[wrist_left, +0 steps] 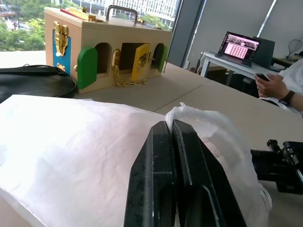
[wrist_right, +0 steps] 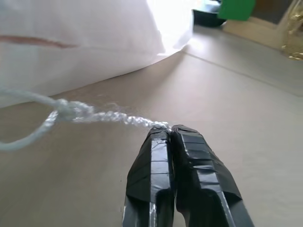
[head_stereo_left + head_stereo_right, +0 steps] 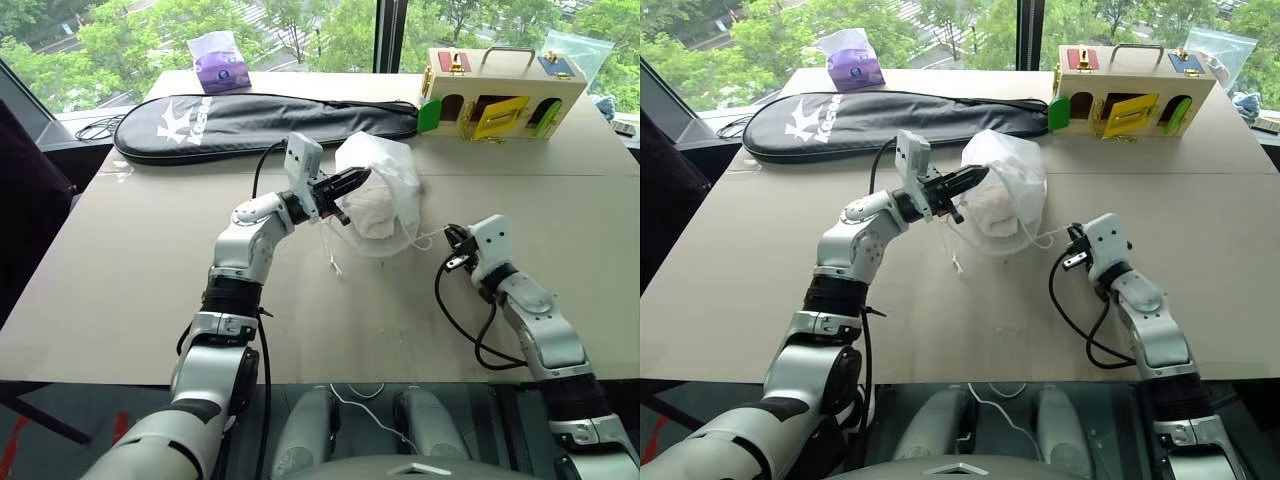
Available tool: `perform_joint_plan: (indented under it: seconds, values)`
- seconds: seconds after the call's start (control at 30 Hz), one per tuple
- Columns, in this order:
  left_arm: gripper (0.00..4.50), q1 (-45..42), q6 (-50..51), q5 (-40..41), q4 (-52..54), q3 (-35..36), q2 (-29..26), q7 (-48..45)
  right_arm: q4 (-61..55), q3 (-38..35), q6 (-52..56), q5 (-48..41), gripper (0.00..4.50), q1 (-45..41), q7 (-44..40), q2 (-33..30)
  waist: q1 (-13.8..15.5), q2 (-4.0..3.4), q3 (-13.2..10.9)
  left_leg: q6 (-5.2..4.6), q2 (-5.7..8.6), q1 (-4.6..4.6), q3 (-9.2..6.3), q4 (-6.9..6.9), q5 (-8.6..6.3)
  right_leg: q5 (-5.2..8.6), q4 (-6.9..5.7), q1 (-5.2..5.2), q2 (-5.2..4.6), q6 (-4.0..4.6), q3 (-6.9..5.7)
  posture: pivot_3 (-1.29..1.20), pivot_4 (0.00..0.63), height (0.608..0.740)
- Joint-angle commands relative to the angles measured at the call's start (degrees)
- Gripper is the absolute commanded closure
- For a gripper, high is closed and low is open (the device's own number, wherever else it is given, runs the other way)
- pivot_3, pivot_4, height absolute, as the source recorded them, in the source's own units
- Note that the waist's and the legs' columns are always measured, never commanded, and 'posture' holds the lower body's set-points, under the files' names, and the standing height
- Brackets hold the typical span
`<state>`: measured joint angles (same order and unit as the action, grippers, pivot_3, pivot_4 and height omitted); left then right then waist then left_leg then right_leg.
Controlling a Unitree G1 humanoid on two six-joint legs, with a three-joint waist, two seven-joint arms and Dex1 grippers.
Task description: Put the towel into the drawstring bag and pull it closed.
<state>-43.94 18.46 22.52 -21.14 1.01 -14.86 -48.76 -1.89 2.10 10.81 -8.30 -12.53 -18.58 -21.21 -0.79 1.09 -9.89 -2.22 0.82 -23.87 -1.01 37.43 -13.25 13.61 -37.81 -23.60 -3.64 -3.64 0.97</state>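
The drawstring bag, thin and translucent white, sits mid-table. Through its fabric the towel shows as a pale bundle inside. My left gripper is shut on the bag's gathered fabric near the mouth; the left wrist view shows the black fingers pressed together with a fold of the bag pinched at their tips. A thin white cord runs from the bag across the table to my right gripper, which is shut on the cord's frayed end. The right gripper is low over the table, right of the bag.
A long black racket cover lies behind the bag, and a purple tissue pack is at the far edge. A wooden box with coloured doors stands back right. A person's hand and a laptop are at another table.
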Motion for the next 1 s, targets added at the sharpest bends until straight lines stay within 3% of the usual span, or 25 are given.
perform_joint_plan:
  seconds: [0.03,0.13,0.47,0.73,0.83,1.0]
  values:
    - [4.5,-1.09,0.35,0.13,0.75,-0.18,0.05,-0.66,-3.4,-1.21,-0.79,-0.43,4.45,-0.07,-0.78,0.36,0.0,0.0,0.0,0.0,0.0,0.01,-0.01,0.0,0.0,0.0,-0.01,0.0,0.0,0.0,0.0,0.0,0.15,0.74]
    - [4.5,-1.35,0.7,2.49,0.7,1.94,0.49,-0.97,-3.74,-1.5,-0.44,-0.26,4.45,-0.09,-1.1,0.54,0.01,0.0,0.0,0.0,0.0,0.01,-0.01,0.0,0.0,0.0,-0.02,0.0,0.0,0.0,-0.01,0.0,0.15,0.74]
    - [0.04,1.91,4.28,3.87,6.26,2.54,-4.36,-4.09,-3.21,-2.2,-0.02,-0.18,4.5,-0.46,-2.03,0.48,-0.03,0.0,0.0,0.0,-0.01,0.02,-0.01,0.01,0.0,0.0,-0.04,0.0,0.0,0.0,0.0,0.0,0.15,0.74]
    - [0.04,6.92,13.11,10.48,13.02,6.56,-12.83,-8.22,-3.5,-3.04,0.45,0.03,4.5,0.06,-2.05,0.52,-0.32,-0.01,0.0,0.01,-0.05,0.03,-0.01,0.01,0.0,0.0,-0.07,-0.03,0.01,0.01,0.01,0.0,0.15,0.74]
    - [0.04,10.39,12.75,8.5,12.82,5.19,-16.81,-10.56,-3.64,-3.13,0.53,0.12,4.5,0.3,-2.22,0.69,-0.19,-0.02,0.0,0.01,-0.05,0.05,-0.01,0.0,0.0,0.0,-0.08,-0.02,0.01,0.01,0.0,0.0,0.15,0.74]
    - [0.04,13.54,8.46,5.29,8.9,4.15,-18.16,-12.35,-3.55,-3.37,0.84,0.12,4.5,0.14,-2.54,0.62,0.15,-0.01,-0.01,0.01,-0.02,0.05,0.0,0.01,0.0,0.0,-0.07,-0.01,-0.02,0.02,0.0,0.0,0.15,0.74]
